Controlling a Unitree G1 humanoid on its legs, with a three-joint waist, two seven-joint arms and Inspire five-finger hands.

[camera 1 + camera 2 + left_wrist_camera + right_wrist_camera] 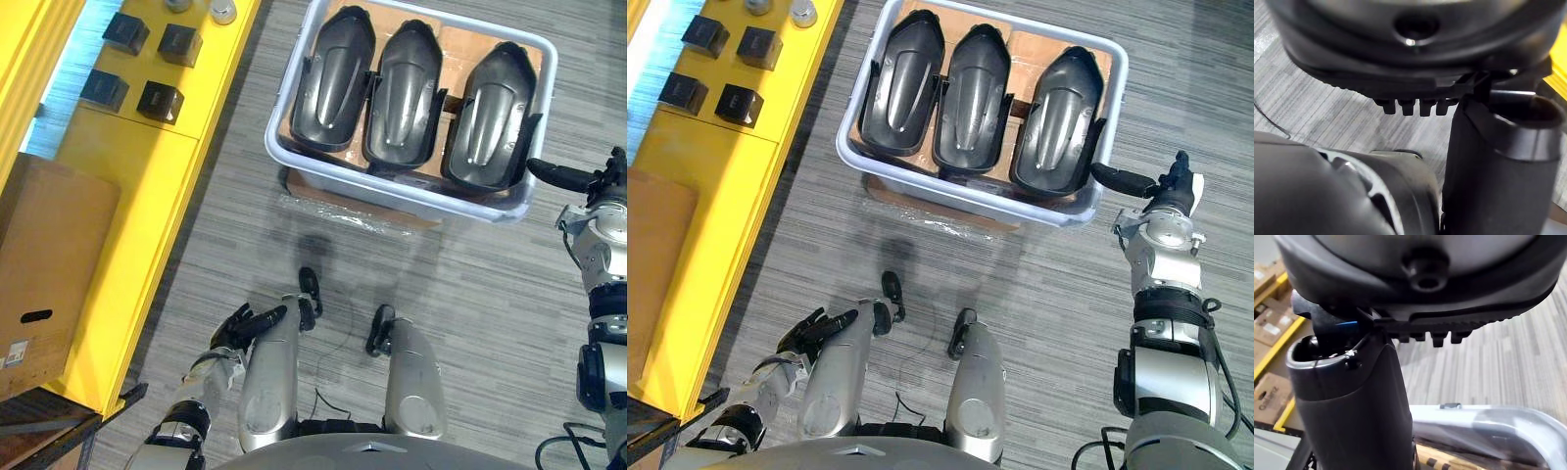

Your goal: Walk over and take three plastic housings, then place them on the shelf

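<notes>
Three dark grey plastic housings lie side by side in a pale tub (421,196) on the floor ahead: the left one (333,78), the middle one (404,93) and the right one (487,116). My right hand (1171,191) hangs just off the tub's near right corner, open, its thumb (1122,179) pointing at the rim without touching a housing. The tub's rim (1488,418) also shows past that thumb in the right wrist view. Low by my side, my left hand (245,328) is open and holds nothing.
A yellow shelf (147,166) runs along the left, bearing several small black boxes (160,100) and two round metal pieces (223,12). A brown cardboard box (49,264) sits on its near end. Grey striped floor lies between me and the tub.
</notes>
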